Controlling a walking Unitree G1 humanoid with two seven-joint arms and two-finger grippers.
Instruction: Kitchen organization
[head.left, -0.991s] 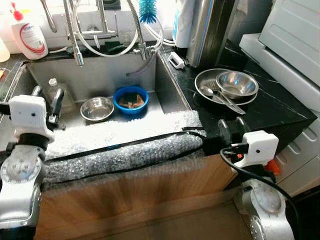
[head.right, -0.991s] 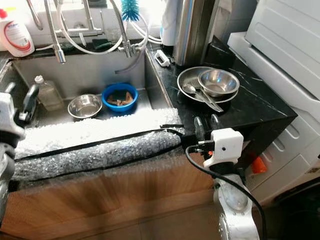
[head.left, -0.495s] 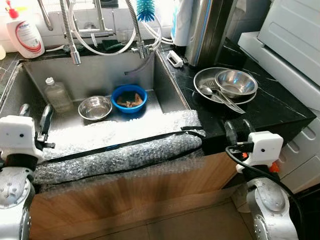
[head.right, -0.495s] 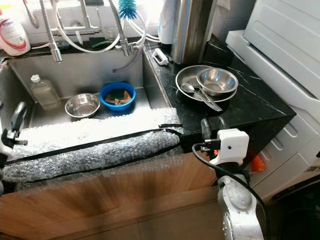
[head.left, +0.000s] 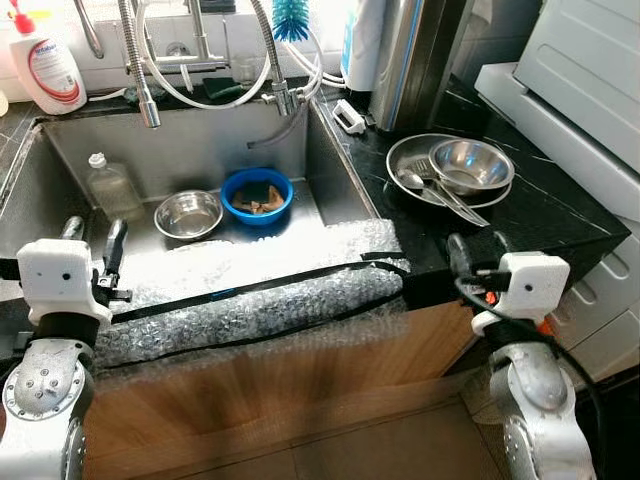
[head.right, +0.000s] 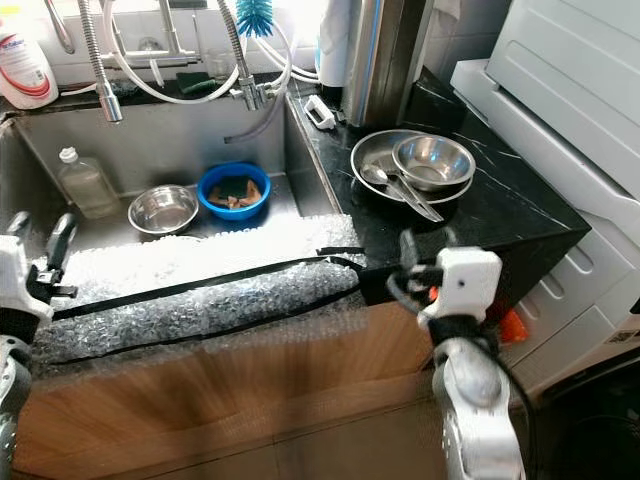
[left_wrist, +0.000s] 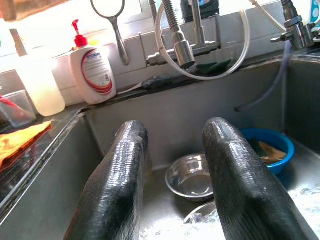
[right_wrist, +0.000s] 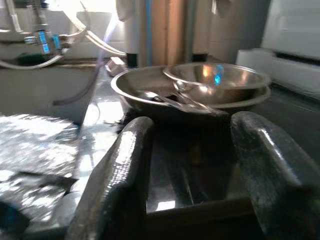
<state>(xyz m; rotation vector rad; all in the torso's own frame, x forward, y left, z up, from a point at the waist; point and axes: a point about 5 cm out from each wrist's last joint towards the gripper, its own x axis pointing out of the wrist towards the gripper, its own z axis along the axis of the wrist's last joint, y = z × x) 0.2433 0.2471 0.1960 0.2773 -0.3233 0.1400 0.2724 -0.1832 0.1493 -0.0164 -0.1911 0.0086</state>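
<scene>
A steel sink (head.left: 60, 190) is being shown sunk into a black counter (head.left: 560, 205), with bubble wrap (head.left: 250, 290) draped along its front edge. The left gripper (head.left: 92, 245) is being held at the sink's near left corner; its two black fingers (left_wrist: 120, 185) are being kept parted with a clear gap, and nothing is being gripped between them. Straight beyond these fingers, on the sink floor, a small steel bowl (head.left: 188, 213) is being seen, and a blue bowl (head.left: 258, 196) with scraps inside is sitting just beside it, on the side away from the left fingers. A clear bottle (head.left: 108, 186) is standing near the back wall, beyond the same fingers. The right gripper (head.left: 472, 252) is being held at the counter's front edge, its fingers (right_wrist: 117, 170) likewise spread apart and empty. Ahead of these fingers, only a short gap away, a steel pan (head.left: 420, 160) is resting on the counter, with a smaller metal bowl (head.left: 472, 166) and a spoon (head.left: 428, 190) lying in it. A white soap bottle (head.left: 48, 65) is standing behind the sink.
</scene>
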